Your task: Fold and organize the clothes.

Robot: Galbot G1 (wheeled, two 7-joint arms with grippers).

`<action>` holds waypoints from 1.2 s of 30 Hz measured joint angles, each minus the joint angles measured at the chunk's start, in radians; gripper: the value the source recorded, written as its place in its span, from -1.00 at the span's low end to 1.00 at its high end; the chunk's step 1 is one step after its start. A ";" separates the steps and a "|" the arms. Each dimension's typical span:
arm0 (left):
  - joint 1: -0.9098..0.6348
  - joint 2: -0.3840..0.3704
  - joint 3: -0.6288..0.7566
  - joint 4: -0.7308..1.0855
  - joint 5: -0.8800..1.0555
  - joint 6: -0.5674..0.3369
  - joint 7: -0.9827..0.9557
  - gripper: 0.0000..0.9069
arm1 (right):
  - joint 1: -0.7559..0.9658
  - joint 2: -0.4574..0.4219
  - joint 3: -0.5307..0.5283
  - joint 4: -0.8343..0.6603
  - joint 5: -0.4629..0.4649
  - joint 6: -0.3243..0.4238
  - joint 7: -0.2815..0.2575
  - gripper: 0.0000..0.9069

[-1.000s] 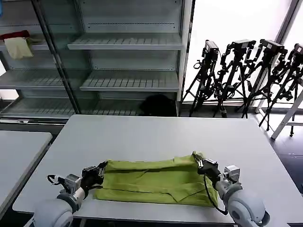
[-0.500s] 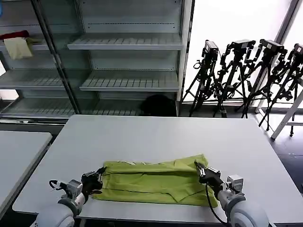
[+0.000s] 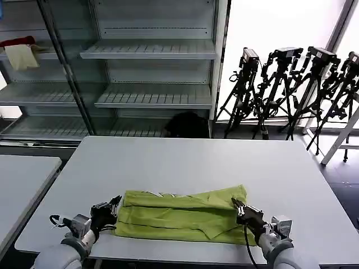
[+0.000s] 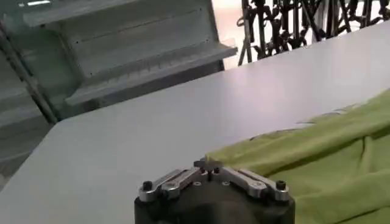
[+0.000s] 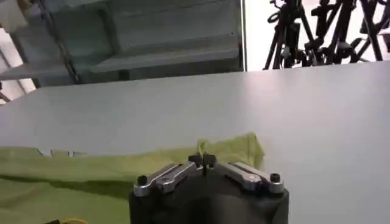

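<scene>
— What takes up the most room?

— The shelving unit (image 3: 129,67) along the back wall, with a cream cloth (image 3: 21,56) and a red cloth (image 3: 17,42) on a shelf at its upper left, and a black bundle (image 3: 187,124) on the floor at its foot. To its right stands a row of black tripods (image 3: 291,89).

— And in front of that?

— The grey table (image 3: 185,162). A second table (image 3: 22,185) sits just off its left side.

— Where is the T-shirt?

— The lime-green T-shirt (image 3: 179,216) lies folded into a long band across the near part of the table, close to the front edge, with a flap turned over toward its right end.

— The grippers?

— The left gripper (image 3: 114,203) is at the band's left end, low over the table; in its wrist view the fingertips (image 4: 207,165) meet, pinched on the T-shirt's edge. The right gripper (image 3: 238,206) is at the band's right end; its fingertips (image 5: 204,159) are likewise together, clamped on the fabric's corner.
</scene>
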 measured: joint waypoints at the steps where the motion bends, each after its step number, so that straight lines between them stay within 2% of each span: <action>1: 0.006 -0.002 0.000 -0.007 0.002 0.000 0.001 -1.00 | -0.004 0.002 -0.001 0.003 0.001 0.000 0.006 -1.00; 2: 0.012 -0.004 0.000 -0.013 0.005 0.000 0.001 -1.00 | -0.007 0.004 -0.002 0.004 0.001 0.000 0.012 -0.82; 3: 0.016 -0.006 0.000 -0.017 0.008 0.000 0.001 -0.93 | -0.010 0.006 -0.003 0.005 0.001 0.000 0.018 0.33; 4: 0.023 -0.008 0.000 -0.022 0.011 -0.001 0.002 -0.93 | -0.013 0.009 -0.003 0.005 0.001 0.001 0.024 0.98; 6: 0.032 -0.012 0.000 -0.030 0.016 0.000 0.000 0.73 | -0.014 0.014 -0.003 0.005 -0.001 0.002 0.036 1.00; 7: 0.035 -0.015 0.001 -0.035 0.019 0.001 -0.003 1.00 | -0.015 0.016 -0.003 0.004 -0.004 0.004 0.043 1.00; 16: 0.065 -0.046 -0.007 -0.076 0.038 0.038 -0.045 1.00 | -0.038 0.040 -0.008 0.009 -0.058 0.045 0.087 1.00; 22: 0.079 -0.074 -0.013 -0.107 0.026 0.058 -0.084 1.00 | -0.060 0.048 0.008 0.032 -0.120 0.081 0.092 1.00; 28: 0.068 -0.132 0.009 -0.115 -0.014 0.062 -0.134 1.00 | -0.099 0.049 0.056 0.033 -0.175 0.125 0.062 1.00; 36: 0.040 -0.272 0.038 -0.062 -0.018 0.015 -0.210 1.00 | -0.165 0.041 0.139 0.020 -0.209 0.189 0.000 1.00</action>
